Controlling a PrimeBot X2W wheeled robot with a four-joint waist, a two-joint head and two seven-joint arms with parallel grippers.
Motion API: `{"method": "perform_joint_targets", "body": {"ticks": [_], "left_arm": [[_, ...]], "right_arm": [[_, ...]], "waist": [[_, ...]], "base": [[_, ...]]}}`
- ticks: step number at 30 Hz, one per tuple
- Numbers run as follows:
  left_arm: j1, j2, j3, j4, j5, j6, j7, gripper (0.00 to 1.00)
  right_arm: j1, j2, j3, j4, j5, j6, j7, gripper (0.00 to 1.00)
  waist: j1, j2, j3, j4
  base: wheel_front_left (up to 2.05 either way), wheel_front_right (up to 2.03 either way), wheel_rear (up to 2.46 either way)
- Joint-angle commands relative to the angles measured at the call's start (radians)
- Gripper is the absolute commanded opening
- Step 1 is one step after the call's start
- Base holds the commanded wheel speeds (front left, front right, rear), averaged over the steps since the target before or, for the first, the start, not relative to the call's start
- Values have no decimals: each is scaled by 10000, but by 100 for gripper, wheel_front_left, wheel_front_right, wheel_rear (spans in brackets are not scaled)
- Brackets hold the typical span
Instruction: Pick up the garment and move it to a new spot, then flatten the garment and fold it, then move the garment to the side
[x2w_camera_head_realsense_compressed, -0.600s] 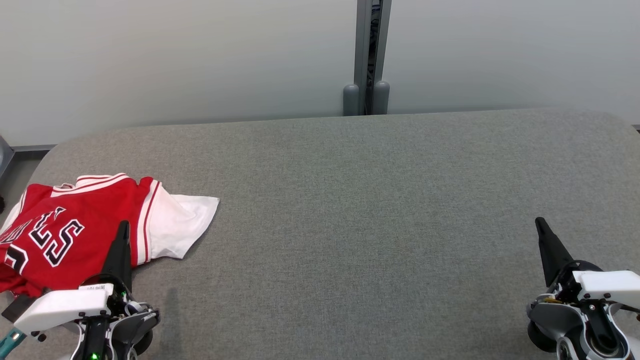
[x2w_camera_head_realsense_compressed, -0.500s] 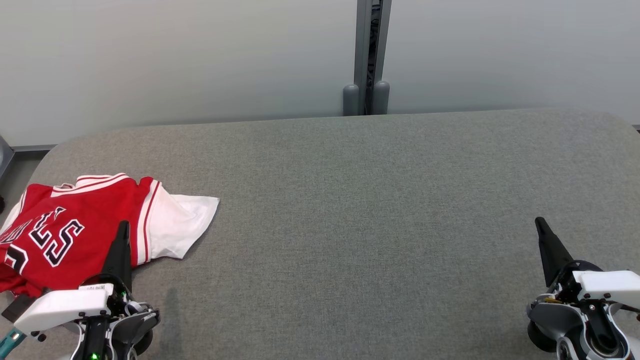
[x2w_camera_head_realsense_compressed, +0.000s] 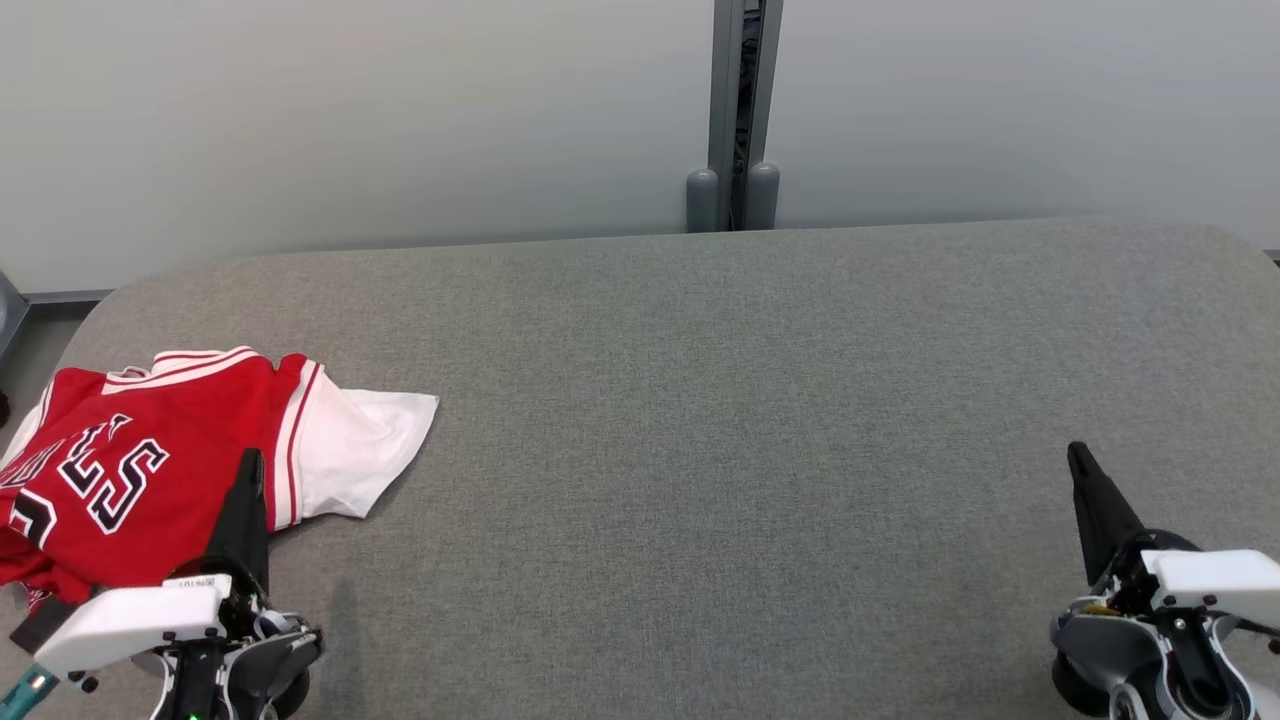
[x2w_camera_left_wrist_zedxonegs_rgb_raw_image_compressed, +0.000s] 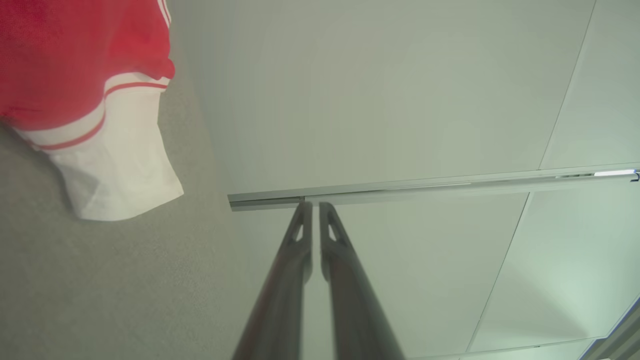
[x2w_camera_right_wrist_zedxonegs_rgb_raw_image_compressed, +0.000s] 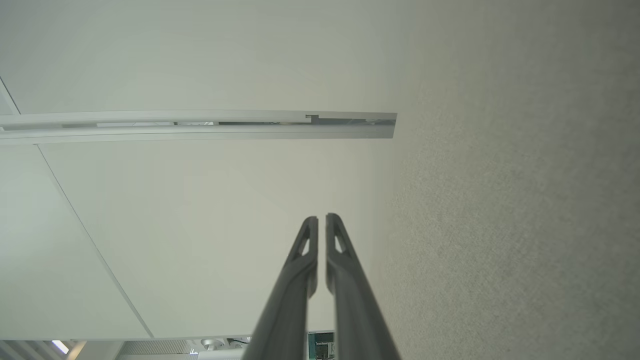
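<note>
We look over a wide grey padded table set against a pale wall. At the table's left end lies the garment, a red jersey with white sleeves. Our left gripper rises just beside it, fingers pressed together and holding nothing. Our right gripper, likewise closed and empty, is well apart, over the table's right.

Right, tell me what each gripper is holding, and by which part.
Nothing is held. The left gripper and right gripper are shut on nothing; the red jersey lies on the grey table.
</note>
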Motion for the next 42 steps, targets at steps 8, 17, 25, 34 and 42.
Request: {"method": "perform_joint_targets", "body": {"ticks": [8, 17, 25, 34, 42], "left_arm": [[212, -51, -301, 1, 10, 1, -229, 100], [230, 18, -669, -128, 730, 0, -760, 100], [225, -21, -663, -403, 2467, -2, -1127, 100], [332, -17, -751, -848, 4617, 8, -1505, 100], [405, -8, -1153, -1038, 6364, 343, -1812, 100]], "right_arm": [[193, 75, 312, 68, -51, -3, -253, 100], [125, 14, 697, 28, -1131, -2, -700, 100], [134, 42, 851, -313, -2909, -1, -1039, 100], [143, 27, 1401, -719, -4787, 1, -1386, 100], [149, 3, 1869, -901, -6264, 2, -1672, 100]], "waist": [[0, 0, 12, -4], [0, 0, 40, -7], [0, 0, 87, 1], [0, 0, 124, -4], [0, 0, 133, -5]], "base": [[0, 0, 0], [0, 0, 0], [0, 0, 0], [0, 0, 0], [0, 0, 0]]}}
